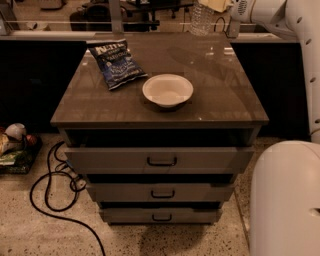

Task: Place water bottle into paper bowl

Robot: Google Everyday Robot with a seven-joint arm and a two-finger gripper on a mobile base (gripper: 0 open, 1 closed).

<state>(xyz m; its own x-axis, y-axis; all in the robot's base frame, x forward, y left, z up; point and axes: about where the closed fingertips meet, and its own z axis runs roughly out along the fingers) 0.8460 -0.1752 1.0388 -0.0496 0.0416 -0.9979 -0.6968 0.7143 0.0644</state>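
The water bottle (201, 19) is a clear ribbed bottle. It hangs above the far edge of the cabinet top, and its upper part is cut off by the top of the view. My gripper (216, 4) is at the very top, right of centre, shut on the bottle's upper part, with the white arm (280, 15) reaching in from the right. The paper bowl (167, 90) is off-white, empty and upright. It stands near the middle front of the cabinet top, well in front of and below the bottle.
A dark blue chip bag (116, 64) lies on the brown cabinet top (225, 80), left of the bowl. Three drawers (160, 160) stand slightly open below. A black cable (55, 185) and clutter (12, 142) lie on the floor at left. My white base (285, 200) fills the lower right.
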